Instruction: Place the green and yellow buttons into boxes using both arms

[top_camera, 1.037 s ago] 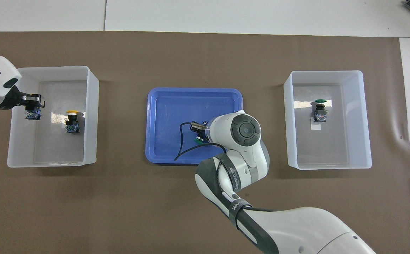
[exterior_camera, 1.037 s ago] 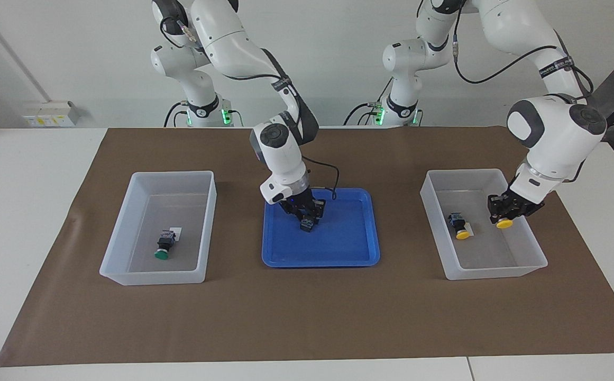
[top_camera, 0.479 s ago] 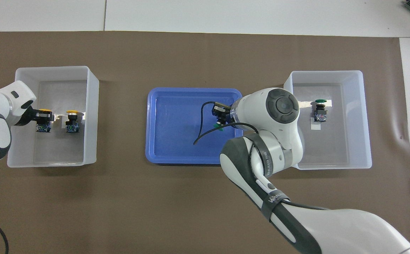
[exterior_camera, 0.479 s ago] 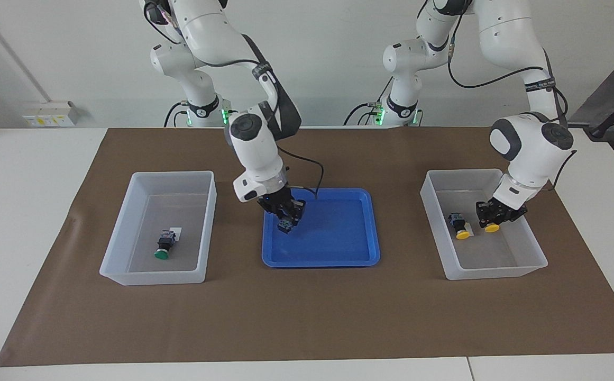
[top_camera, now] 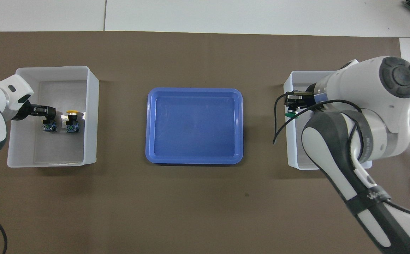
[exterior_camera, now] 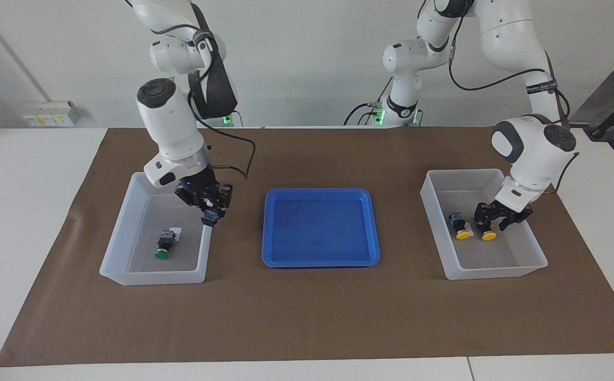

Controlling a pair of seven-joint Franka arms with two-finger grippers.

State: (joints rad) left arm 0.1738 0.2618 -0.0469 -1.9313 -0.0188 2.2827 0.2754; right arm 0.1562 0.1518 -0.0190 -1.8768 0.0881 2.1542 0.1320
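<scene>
Brown mat under everything, blue tray at its centre. At the tray's nine o'clock in the facing view, one box holds a green button on its floor; my right gripper hangs over that box's tray-side wall, clamped on a second green button. At three o'clock, the other box holds a yellow button, and my left gripper, fingers parted, stands over another yellow button lying just beside it.
</scene>
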